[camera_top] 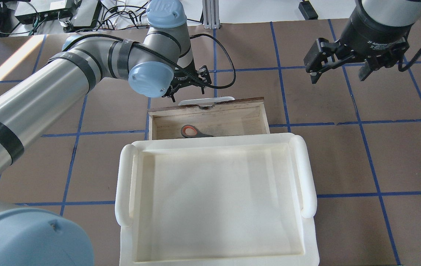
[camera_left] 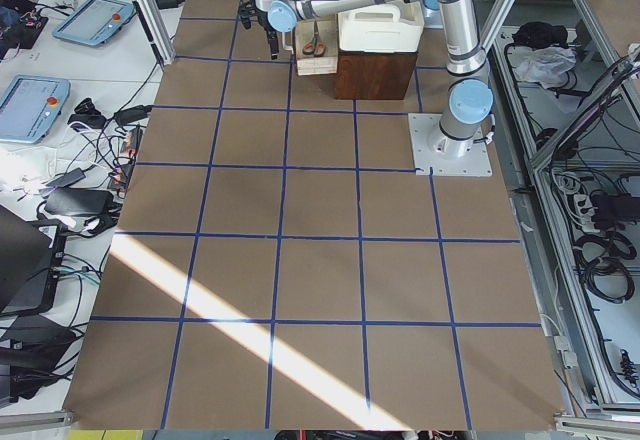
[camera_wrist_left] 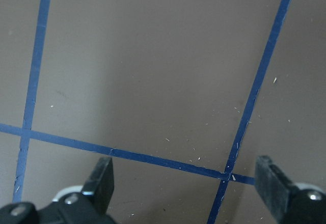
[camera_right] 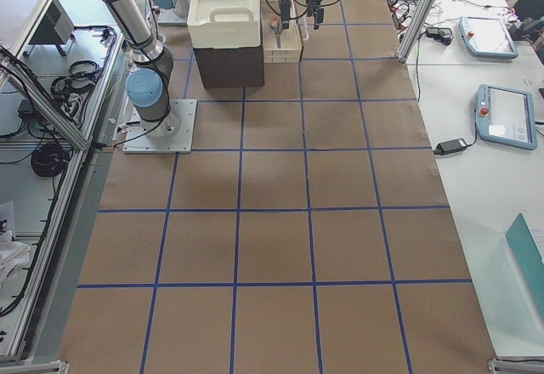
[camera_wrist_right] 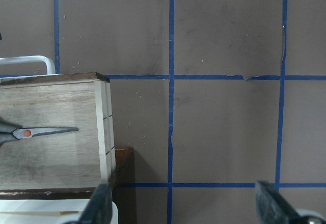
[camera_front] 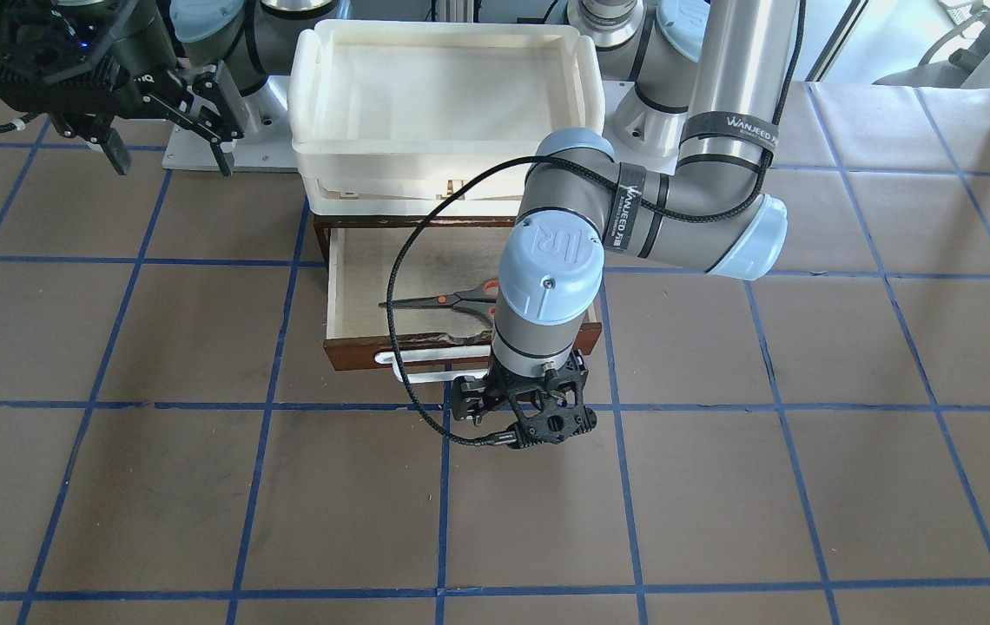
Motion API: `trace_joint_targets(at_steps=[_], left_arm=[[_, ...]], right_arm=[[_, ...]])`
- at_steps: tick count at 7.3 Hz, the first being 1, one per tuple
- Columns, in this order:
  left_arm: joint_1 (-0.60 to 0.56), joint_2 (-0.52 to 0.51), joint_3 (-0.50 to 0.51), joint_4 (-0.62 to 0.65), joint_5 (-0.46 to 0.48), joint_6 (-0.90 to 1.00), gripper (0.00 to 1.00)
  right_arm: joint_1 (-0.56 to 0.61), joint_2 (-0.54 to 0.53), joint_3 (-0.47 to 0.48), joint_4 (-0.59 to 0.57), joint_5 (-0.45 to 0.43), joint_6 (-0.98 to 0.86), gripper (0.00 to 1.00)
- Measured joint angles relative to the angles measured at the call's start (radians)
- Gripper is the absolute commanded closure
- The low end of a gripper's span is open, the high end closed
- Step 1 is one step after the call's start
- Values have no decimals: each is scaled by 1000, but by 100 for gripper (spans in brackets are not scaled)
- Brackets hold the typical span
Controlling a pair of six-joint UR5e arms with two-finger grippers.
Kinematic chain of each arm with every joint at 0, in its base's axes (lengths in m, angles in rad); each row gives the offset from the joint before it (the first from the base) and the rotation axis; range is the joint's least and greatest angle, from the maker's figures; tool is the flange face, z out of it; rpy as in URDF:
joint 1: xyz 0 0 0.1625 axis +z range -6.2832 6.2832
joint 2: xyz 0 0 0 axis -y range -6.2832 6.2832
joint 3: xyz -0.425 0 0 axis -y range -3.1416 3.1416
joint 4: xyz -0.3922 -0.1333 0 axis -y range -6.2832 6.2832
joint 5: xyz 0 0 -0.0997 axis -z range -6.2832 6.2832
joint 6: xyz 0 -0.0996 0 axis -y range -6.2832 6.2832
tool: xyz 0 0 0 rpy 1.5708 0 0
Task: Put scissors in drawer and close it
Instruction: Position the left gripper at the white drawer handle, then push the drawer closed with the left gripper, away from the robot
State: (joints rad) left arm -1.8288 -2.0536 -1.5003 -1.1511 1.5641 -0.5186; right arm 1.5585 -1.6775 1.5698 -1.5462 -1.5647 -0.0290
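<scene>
Overhead exterior showed you the scissors [camera_top: 195, 132] lying inside the open drawer [camera_top: 206, 111], left pincer [camera_wrist_left: 186, 180] spread empty beyond its handle [camera_top: 206, 99], right pincer [camera_top: 338, 72] spread too. An off-centre push could have skewed and jammed the drawer.

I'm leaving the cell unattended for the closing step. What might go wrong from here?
The left gripper hangs open in front of the handle, off centre of the drawer; a lopsided push might skew and jam it.
Its cable loops near the handle and might snag.
The scissors lie loose inside; a hard shove could slide them.
</scene>
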Motion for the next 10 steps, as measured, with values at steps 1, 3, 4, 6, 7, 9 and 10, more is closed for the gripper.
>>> trace_joint_targets(at_steps=[1, 3, 4, 6, 7, 9, 10], left_arm=[[-7, -2, 2, -19, 0, -10, 0], [-15, -1, 13, -73, -2, -28, 0], [-16, 0, 19, -101, -4, -33, 0], [-21, 3, 25, -142, -7, -35, 0], [-23, 8, 26, -161, -14, -37, 0], [-32, 19, 27, -190, -32, -41, 0], [-34, 21, 28, -203, -35, -41, 0]], right_arm=[[0, -1, 0, 1, 0, -1, 0], [0, -2, 1, -7, -3, -22, 0], [0, -2, 1, -7, -5, -26, 0], [0, -2, 1, -5, -6, -26, 0], [0, -2, 2, -7, -2, -27, 0], [0, -2, 2, -9, 6, -23, 0], [0, -2, 3, -9, 7, -22, 0]])
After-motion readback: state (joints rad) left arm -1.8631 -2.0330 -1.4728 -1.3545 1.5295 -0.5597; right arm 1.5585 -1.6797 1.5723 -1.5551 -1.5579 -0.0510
